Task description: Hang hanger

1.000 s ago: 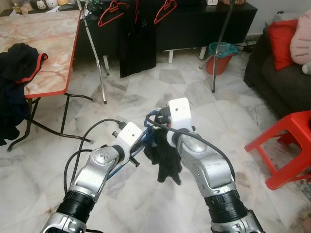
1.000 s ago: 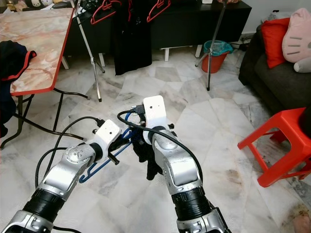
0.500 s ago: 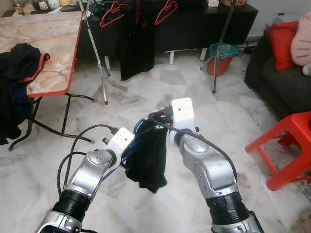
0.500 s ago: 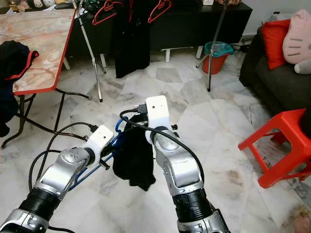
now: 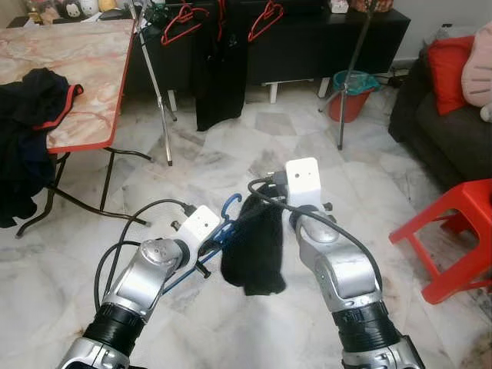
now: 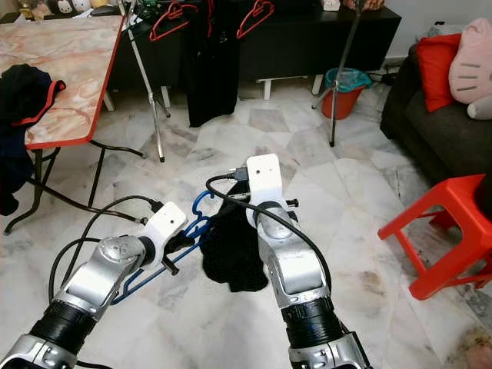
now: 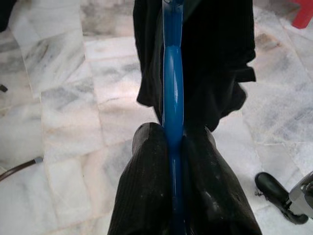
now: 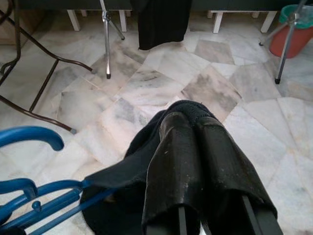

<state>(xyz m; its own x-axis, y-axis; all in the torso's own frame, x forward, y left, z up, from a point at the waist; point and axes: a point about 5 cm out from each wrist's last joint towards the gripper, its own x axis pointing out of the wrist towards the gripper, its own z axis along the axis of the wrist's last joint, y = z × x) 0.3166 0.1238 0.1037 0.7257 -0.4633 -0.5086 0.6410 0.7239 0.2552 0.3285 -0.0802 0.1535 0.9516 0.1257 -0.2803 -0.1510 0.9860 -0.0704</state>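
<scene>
A blue hanger (image 5: pixel 225 217) with a black garment (image 5: pixel 257 242) draped over it hangs low over the marble floor in front of me. My left gripper (image 7: pixel 171 133) is shut on the hanger's blue bar, and the garment hangs just past its fingers (image 7: pixel 144 186). My right gripper (image 8: pixel 192 119) is shut on the top fold of the black garment (image 8: pixel 186 106), to the right of the hanger's hook (image 8: pixel 34 136). At the back stands a clothes rack (image 5: pixel 157 92) with red hangers (image 5: pixel 183 14) and a hung black garment (image 5: pixel 221 77).
A red-edged marble table (image 5: pixel 84 69) with dark clothes (image 5: pixel 31 115) on it stands at the left. A red stool (image 5: pixel 453 231) and a dark sofa (image 5: pixel 446 123) are at the right. A red bucket (image 5: pixel 350 96) sits by a stand pole at the back.
The black garment hung bunched under my right gripper; now it spreads wider along the blue hanger. My right arm has shifted a little to the right.
</scene>
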